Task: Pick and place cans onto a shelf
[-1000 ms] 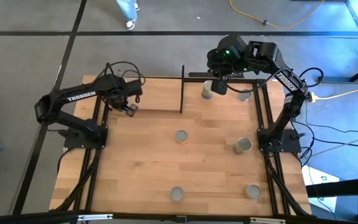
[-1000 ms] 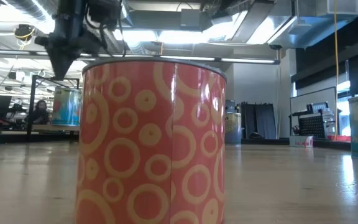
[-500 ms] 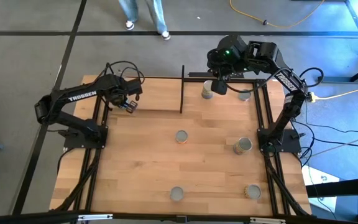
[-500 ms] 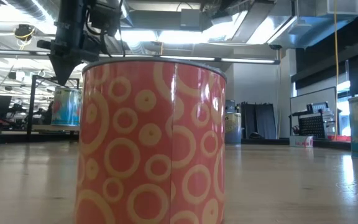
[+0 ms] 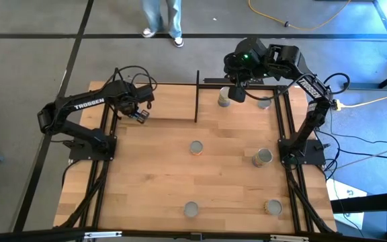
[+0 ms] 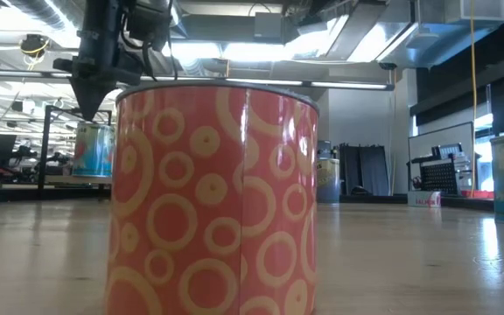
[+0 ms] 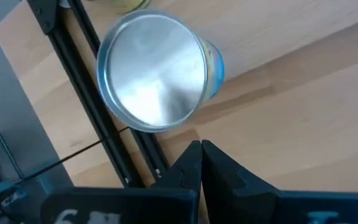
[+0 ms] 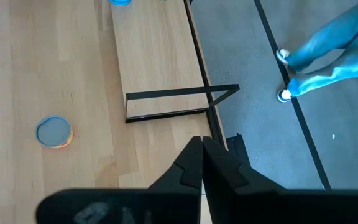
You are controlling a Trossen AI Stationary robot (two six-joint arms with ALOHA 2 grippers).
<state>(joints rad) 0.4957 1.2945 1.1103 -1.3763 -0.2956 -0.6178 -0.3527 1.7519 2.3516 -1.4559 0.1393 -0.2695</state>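
Left risk: my left claw point(image 5: 138, 115) hovers pinched shut and empty beside the blue can point(image 7: 157, 71); a careless swing could knock it off the shelf point(image 5: 170, 101).
Left pose: elbow bent, wrist over the shelf's left end.
Right risk: the right claw point(image 5: 237, 94), shut and empty, would topple the back can point(image 5: 224, 99) if lowered unopened.
Right pose: folded high over the far right corner.

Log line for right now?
right gripper: shut, high over table's back | left gripper: shut, idle, table's left | six cans off shelf
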